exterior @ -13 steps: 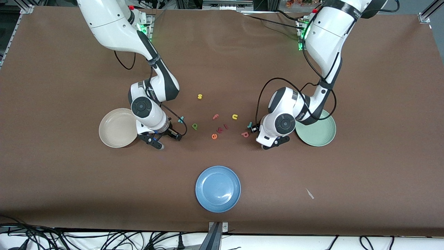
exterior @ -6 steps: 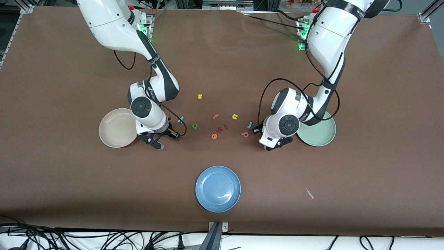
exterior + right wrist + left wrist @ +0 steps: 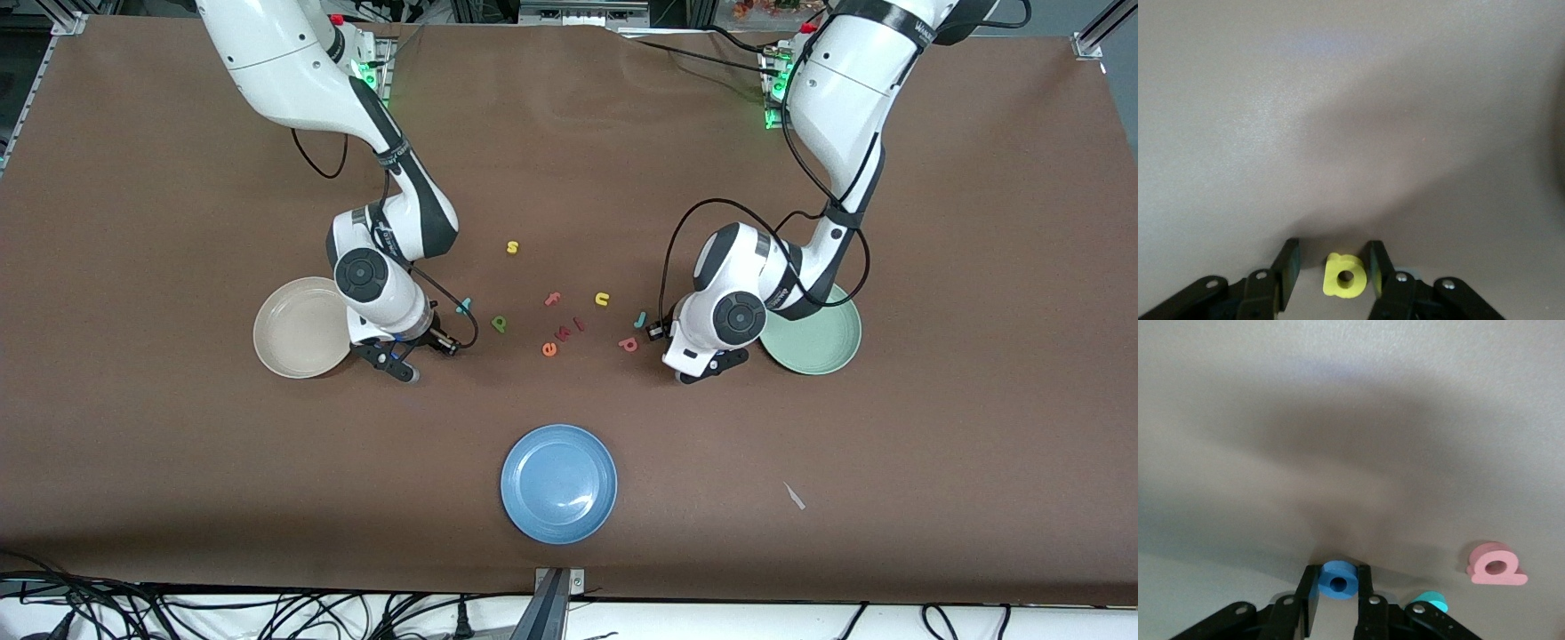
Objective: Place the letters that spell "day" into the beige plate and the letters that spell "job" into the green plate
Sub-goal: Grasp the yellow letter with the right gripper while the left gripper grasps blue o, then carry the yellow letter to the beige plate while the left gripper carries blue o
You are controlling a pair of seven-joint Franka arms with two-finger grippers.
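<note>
My left gripper (image 3: 1338,577) is low at the table beside the green plate (image 3: 822,342), shut on the dark blue o (image 3: 1338,581), with a finger touching each side. The salmon b (image 3: 1496,564) and light blue j (image 3: 1430,600) lie close by. My right gripper (image 3: 1333,252) is low beside the beige plate (image 3: 293,342) and open. The yellow round-bodied letter (image 3: 1345,275) lies between its fingers, with a gap on one side. The teal y (image 3: 463,307) and dark green d (image 3: 500,324) lie beside that gripper, toward the table's middle. Both plates hold nothing.
A blue plate (image 3: 558,483) sits nearer the front camera, at mid table. Other loose letters lie between the arms: a yellow s (image 3: 512,247), a salmon f (image 3: 553,299), a yellow u (image 3: 602,300) and an orange e (image 3: 549,349). A small scrap (image 3: 794,496) lies toward the left arm's end.
The left gripper shifted slightly toward the green plate and its fingers closed onto the blue o. The right gripper's fingers narrowed around the yellow letter.
</note>
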